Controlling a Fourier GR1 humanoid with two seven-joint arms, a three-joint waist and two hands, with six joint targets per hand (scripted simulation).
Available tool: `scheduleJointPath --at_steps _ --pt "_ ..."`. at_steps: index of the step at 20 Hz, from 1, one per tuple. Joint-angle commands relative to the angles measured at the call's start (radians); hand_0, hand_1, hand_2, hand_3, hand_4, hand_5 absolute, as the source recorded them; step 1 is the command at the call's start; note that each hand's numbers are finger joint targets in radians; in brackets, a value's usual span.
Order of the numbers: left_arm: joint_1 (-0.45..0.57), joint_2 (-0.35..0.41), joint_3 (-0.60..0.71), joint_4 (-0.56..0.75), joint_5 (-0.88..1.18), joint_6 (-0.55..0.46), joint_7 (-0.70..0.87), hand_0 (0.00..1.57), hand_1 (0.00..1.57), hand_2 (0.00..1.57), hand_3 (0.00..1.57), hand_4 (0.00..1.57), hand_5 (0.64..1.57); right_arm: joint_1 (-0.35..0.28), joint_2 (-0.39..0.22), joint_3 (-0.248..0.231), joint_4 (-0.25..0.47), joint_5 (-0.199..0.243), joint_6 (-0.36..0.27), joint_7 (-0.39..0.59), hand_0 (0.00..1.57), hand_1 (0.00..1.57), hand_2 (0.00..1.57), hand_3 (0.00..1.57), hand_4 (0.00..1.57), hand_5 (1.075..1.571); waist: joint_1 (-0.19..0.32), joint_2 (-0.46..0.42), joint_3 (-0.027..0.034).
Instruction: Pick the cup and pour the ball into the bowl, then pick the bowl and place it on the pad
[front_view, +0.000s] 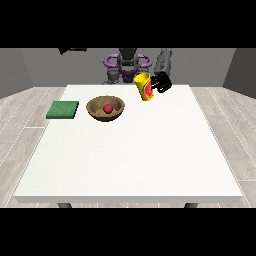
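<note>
We see the hand at the view's right raised over the far edge of the white table, its black fingers curled round a yellow cup. The cup bears a red mark on its side and leans, its mouth up and tipped toward the view's left, its base down near the table's far edge. The cup sits on the view-left side of those fingers, touching them. Whether the base rests on the table or hangs just above it we cannot tell.

Well off to the view's left of the fingers, and a little nearer the camera, a brown wooden bowl stands upright on the table. A red ball lies inside it, near the middle of the bowl's hollow. Bowl and cup are apart, with bare table between them.

Farther still from the fingers, past the bowl toward the view's left edge of the table, a green pad lies flat. It is near the bowl but not touching it. Nothing rests on the pad.

We note the robot's grey body behind the table's far edge, with purple rings at its shoulders. We find no hand at the view's left; only a dark shape shows up at the top left, too unclear to name.
</note>
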Motion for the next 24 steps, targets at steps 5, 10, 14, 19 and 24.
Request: scheduleJointPath --at_steps 5,10,14,19,24 --pt "0.015 0.016 0.216 -0.128 0.469 -0.504 -0.232 0.33 0.33 0.00 0.00 0.25 1.569 -0.011 0.048 0.033 -0.069 0.050 -0.078 0.006 0.00 0.00 0.00 0.00 0.51 1.565 0.109 0.123 0.0084" --pt "-0.021 0.183 0.309 -0.038 0.577 -0.745 -0.276 0.00 0.00 0.00 0.00 0.00 1.553 -0.062 0.074 0.110 -0.167 0.139 -0.160 0.058 0.00 0.00 0.00 0.00 0.49 1.568 0.095 0.214 0.0152" --pt "-0.069 0.337 0.348 -0.017 0.617 -0.851 -0.169 0.00 0.00 0.00 0.00 0.00 1.537 -0.025 0.089 0.105 -0.068 0.138 -0.125 -0.027 0.00 0.00 0.00 0.00 0.48 1.569 0.076 0.230 0.0180" --pt "-0.185 0.436 0.331 -0.051 0.601 -0.842 -0.034 0.00 0.00 0.00 0.00 0.00 1.518 -0.074 0.147 0.101 0.134 0.158 -0.156 -0.122 0.00 0.00 0.00 0.00 0.46 1.567 0.114 0.250 0.0192" --pt "-0.231 0.507 0.330 -0.099 0.593 -0.818 0.059 0.00 0.00 0.00 0.00 0.00 1.523 -0.070 0.133 0.044 0.348 0.083 -0.036 -0.286 0.00 0.00 0.00 0.00 0.42 1.570 0.083 0.250 0.0198"
